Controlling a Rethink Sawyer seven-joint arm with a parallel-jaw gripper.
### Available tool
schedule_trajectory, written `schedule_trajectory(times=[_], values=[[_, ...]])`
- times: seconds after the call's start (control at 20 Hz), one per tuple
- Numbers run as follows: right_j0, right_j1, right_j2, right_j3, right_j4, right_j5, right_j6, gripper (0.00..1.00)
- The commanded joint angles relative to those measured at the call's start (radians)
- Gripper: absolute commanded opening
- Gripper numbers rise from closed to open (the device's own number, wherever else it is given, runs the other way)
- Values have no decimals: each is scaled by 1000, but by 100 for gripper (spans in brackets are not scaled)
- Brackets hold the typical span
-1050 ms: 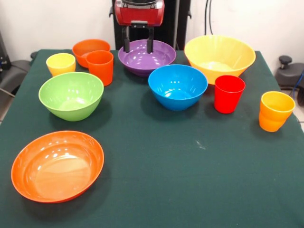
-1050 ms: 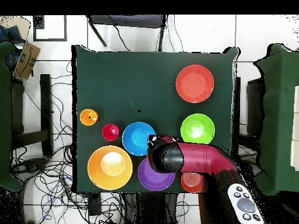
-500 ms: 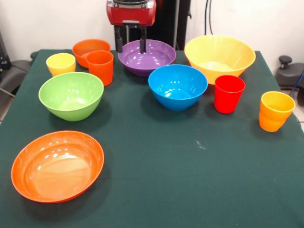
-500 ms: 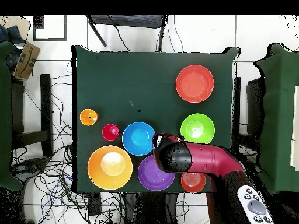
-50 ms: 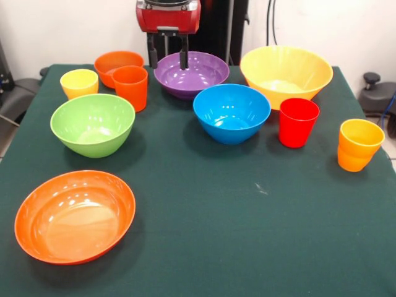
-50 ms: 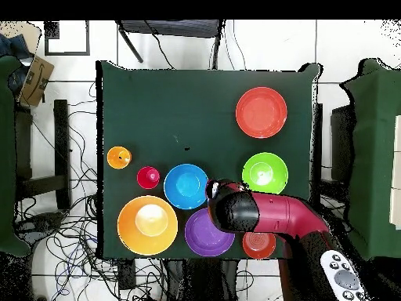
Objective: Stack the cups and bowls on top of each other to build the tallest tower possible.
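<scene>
Though the arm (image 6: 266,215) hides part of the purple bowl (image 5: 191,74), spread fingers (image 5: 151,54) hover above the cloth between the blue and green bowls.

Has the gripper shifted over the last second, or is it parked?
Yes. In the front view the gripper has slid slightly left, nearer the orange cup.

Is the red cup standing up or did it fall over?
Standing up. The red cup sits on its base on the green tablecloth, with its open mouth facing up.
</scene>
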Motion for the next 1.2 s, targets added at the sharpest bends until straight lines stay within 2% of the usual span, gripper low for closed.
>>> schedule_trajectory(times=[0.05,0.6,1.05,1.2], values=[[6,48,40,2,-77,40,-29,100],[-49,62,46,-10,-104,38,-75,100],[-92,55,58,10,-130,37,-71,100],[-104,75,64,10,-139,39,-75,100]])
